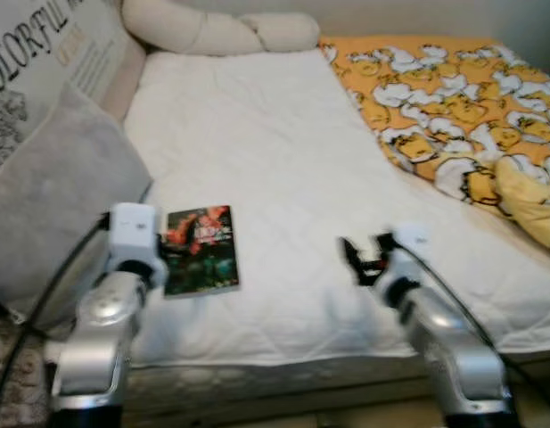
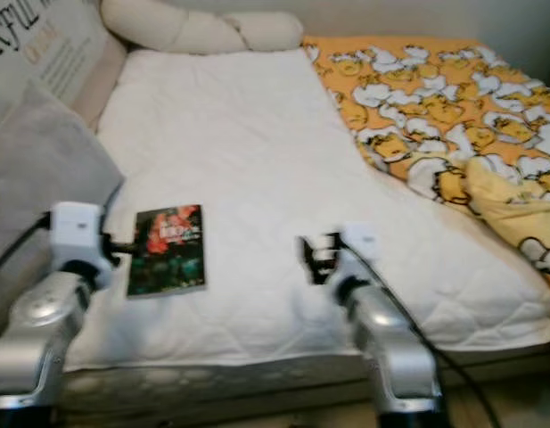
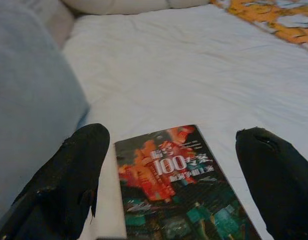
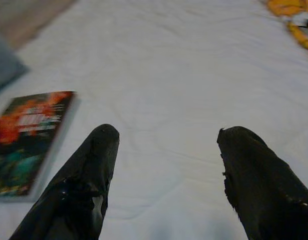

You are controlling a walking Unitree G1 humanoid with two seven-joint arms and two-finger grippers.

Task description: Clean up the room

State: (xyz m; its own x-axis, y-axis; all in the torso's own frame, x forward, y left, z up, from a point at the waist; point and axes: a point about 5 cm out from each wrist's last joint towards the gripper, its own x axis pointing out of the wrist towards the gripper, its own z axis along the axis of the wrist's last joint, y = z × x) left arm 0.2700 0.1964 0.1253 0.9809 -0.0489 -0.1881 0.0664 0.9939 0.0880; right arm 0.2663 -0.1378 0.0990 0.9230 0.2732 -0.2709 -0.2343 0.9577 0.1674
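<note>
Bed (image 1: 283,160): book (image 3: 178,190) btwn spread L tool (image 3: 173,180); R tool (image 4: 166,175) spread, over bare sheet.

Even, soft room light; white bed (image 1: 283,160) bright, mildly washed out, no hard shadows. Head views slightly blurred overall. Wrist views: black fingers (image 3: 69,180) close and out of focus, book (image 3: 178,190) lettering smeared only in the right one.

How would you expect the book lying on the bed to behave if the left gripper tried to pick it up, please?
The book looks thin with a soft cover, so it will probably flex if pinched at one edge. It lies flat on the soft white mattress, which would likely give under the fingers and hinder getting beneath it. The left gripper is open astride it; the glossy-looking cover may slip.
</note>
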